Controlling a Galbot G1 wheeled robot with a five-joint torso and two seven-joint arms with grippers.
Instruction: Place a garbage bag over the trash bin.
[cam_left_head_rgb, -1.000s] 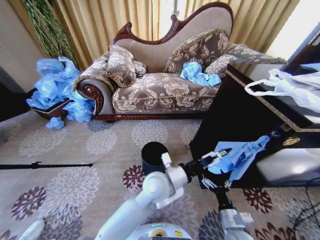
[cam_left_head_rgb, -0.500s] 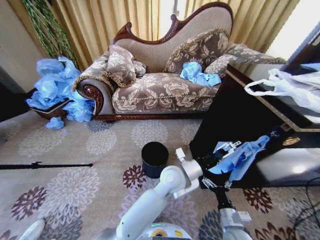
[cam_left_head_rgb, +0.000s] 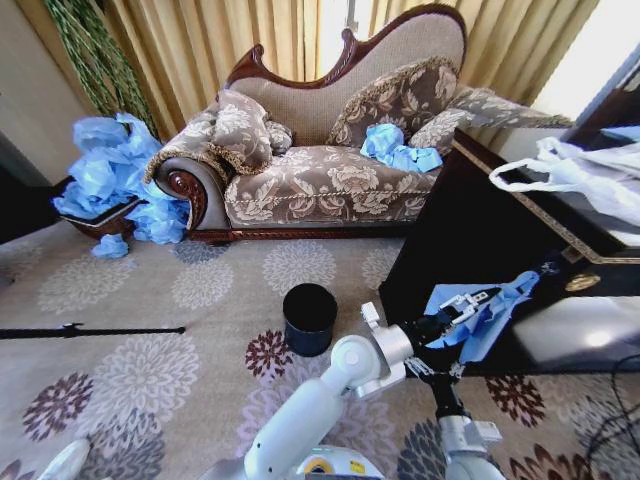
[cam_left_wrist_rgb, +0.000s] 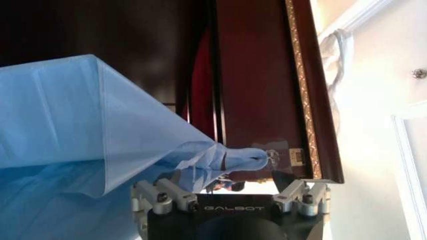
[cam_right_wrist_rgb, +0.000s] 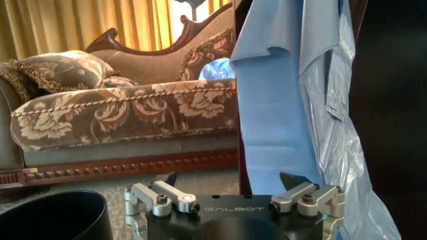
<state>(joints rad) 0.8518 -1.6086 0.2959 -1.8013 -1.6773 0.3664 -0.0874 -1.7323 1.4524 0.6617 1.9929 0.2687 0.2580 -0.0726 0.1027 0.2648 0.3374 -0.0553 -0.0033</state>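
Observation:
The black trash bin (cam_left_head_rgb: 310, 318) stands on the patterned carpet and shows close by in the right wrist view (cam_right_wrist_rgb: 53, 220). To its right the light blue garbage bag (cam_left_head_rgb: 490, 318) hangs in front of the dark cabinet (cam_left_head_rgb: 470, 235), its top corner drawn up to a small metal fitting on the cabinet front. My left gripper (cam_left_head_rgb: 478, 298) has reached across to the bag and is open, with a fold of the bag (cam_left_wrist_rgb: 100, 125) draped over one finger. My right gripper (cam_left_head_rgb: 428, 368) sits just below, open (cam_right_wrist_rgb: 230, 180), and the bag (cam_right_wrist_rgb: 273, 110) hangs down beyond its fingers.
A carved sofa (cam_left_head_rgb: 320, 180) holding a heap of blue bags (cam_left_head_rgb: 398, 148) lines the back. More blue bags (cam_left_head_rgb: 115, 180) are piled at its left end. A white handled bag (cam_left_head_rgb: 580, 175) lies on the cabinet. A black rod (cam_left_head_rgb: 90, 330) lies on the carpet.
My left arm has swung to the right, away from the bin, bringing its gripper up against the hanging bag. The right arm and the bin have stayed put.

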